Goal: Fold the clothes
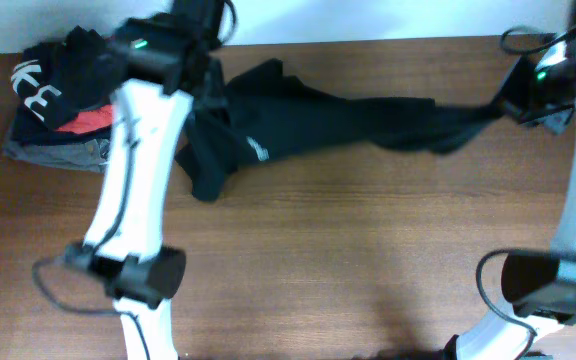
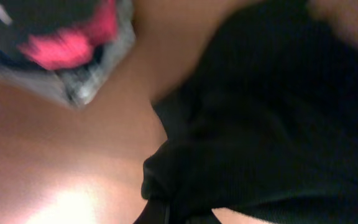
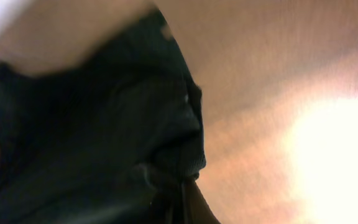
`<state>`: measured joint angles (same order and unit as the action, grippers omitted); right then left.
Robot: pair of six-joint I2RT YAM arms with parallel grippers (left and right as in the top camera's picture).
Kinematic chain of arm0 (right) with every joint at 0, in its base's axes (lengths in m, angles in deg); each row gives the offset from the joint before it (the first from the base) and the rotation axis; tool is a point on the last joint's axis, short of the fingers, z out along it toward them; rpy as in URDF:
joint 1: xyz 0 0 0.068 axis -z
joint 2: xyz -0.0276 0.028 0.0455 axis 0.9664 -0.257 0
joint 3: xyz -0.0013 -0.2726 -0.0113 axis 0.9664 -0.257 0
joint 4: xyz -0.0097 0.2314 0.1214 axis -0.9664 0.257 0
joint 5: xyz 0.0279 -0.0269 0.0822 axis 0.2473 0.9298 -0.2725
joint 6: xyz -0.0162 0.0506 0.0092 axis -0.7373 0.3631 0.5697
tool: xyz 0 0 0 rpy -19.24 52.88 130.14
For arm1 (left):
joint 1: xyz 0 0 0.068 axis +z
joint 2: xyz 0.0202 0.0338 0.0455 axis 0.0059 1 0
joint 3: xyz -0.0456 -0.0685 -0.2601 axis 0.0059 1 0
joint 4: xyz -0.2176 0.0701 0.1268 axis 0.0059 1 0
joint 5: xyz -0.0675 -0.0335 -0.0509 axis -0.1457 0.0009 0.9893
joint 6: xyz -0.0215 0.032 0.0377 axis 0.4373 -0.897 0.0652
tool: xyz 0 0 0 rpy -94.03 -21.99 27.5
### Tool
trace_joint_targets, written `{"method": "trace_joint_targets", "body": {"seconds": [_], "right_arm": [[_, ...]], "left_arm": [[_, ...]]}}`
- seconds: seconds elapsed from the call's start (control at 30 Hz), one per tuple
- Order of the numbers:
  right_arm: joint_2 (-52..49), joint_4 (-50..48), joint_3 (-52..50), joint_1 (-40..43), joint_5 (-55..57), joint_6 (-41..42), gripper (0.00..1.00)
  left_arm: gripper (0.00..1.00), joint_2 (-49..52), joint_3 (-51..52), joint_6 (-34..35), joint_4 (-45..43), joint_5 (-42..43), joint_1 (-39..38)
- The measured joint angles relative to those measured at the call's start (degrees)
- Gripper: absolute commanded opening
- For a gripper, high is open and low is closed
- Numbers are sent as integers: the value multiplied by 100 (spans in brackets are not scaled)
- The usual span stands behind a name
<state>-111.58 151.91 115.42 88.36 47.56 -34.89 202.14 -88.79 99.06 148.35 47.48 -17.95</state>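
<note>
Gripping blk top (image 1: 318, 122) (both ends).

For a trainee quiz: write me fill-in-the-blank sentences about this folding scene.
The left gripper and right gripper each pinch the ___ top.
The folded pile lies on the robot's ___ side.
One garment in it is bright ___.
Missing words: black, left, red.

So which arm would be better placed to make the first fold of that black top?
Probably right: the right claw grips the stretched end of the black top, with bare table to cross. The left claw holds the bunched end beside the folded pile.
</note>
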Motion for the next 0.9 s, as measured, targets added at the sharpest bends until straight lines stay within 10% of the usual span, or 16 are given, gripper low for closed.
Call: {"method": "trace_joint_targets", "body": {"seconds": [0.2,0.5,0.9], "right_arm": [[-98,31,-822,4,90,-278,22],[-98,9,-1606,4,166,-529,8],[-98,197,-1770,4,177,-688,14]], "left_arm": [[4,490,804,118,44,625,-2],[1,487,2039,129,46,1091,-28],[1,487,3121,131,-4,1261,-763]]}}
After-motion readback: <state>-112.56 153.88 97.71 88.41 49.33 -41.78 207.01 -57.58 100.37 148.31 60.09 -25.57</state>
